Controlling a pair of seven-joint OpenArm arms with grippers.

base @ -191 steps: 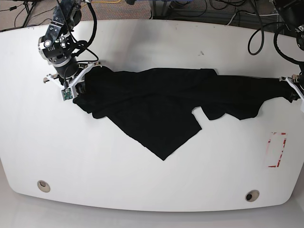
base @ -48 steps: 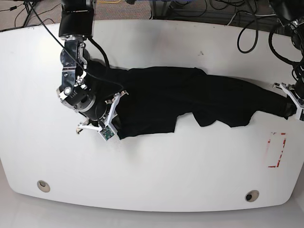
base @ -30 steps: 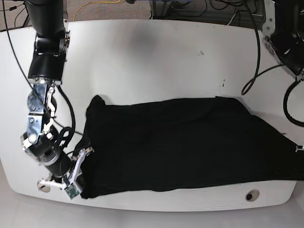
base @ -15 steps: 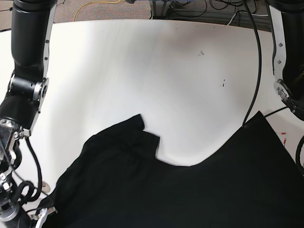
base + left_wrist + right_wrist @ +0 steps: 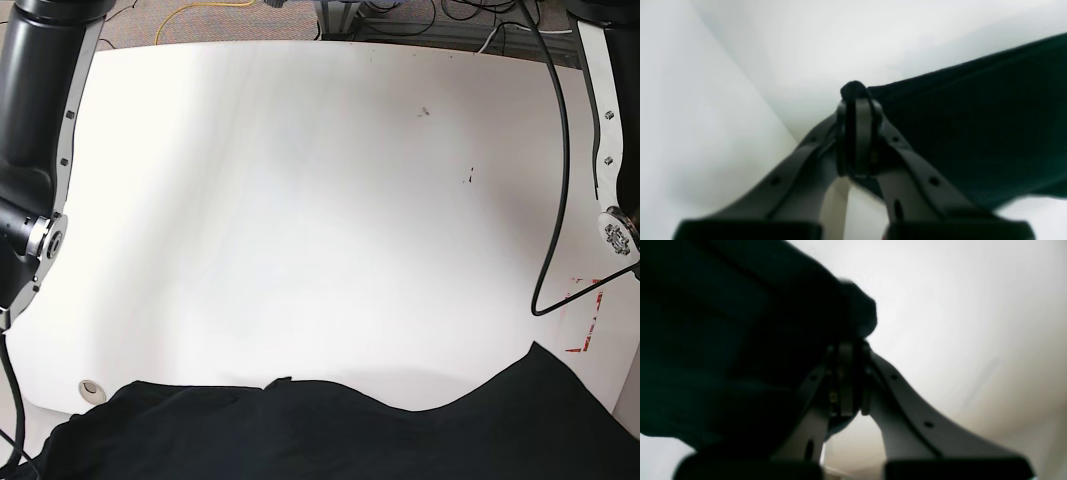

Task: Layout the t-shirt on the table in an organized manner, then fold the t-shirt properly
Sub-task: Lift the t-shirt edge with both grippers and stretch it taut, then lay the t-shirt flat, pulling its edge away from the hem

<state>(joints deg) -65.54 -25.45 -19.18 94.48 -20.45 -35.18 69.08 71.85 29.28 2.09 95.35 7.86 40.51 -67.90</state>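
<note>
White table (image 5: pixel 300 200), both pincers clamping t-shirt (image 5: pixel 350 435)

Beyond the counter's far edge lies brown carpeted floor (image 5: pixel 140 22), crossed by a thin yellow cable (image 5: pixel 205 12) near the left and a tangle of black cables (image 5: pixel 440 18) toward the right, beside grey metal frame legs (image 5: pixel 335 15).

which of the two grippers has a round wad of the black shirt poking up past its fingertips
Both do, so it singles out neither. The left gripper shows a small knob of the black cloth t-shirt; the right gripper shows a bulkier lump.
</note>
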